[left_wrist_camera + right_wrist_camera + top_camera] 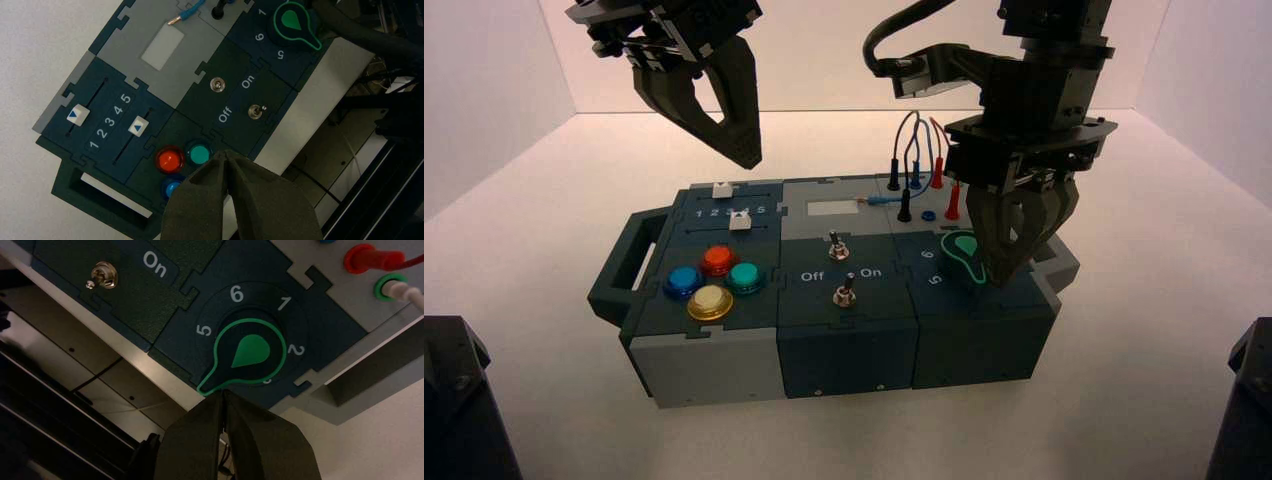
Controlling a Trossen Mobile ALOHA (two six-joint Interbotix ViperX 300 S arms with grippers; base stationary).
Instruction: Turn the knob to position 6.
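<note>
In the high view, the right end effector is over the box's near right corner, by the green-rimmed rotary knob; the left end effector waits above the far left.

The left wrist view shows its fingers closed, empty.

In the right wrist view, the fingers are closed, gripping nothing; contact is unclear. The pointer lies beyond "5" from "6". An off-centre push could slip off it; too long a sweep could overshoot toward "1".
</note>
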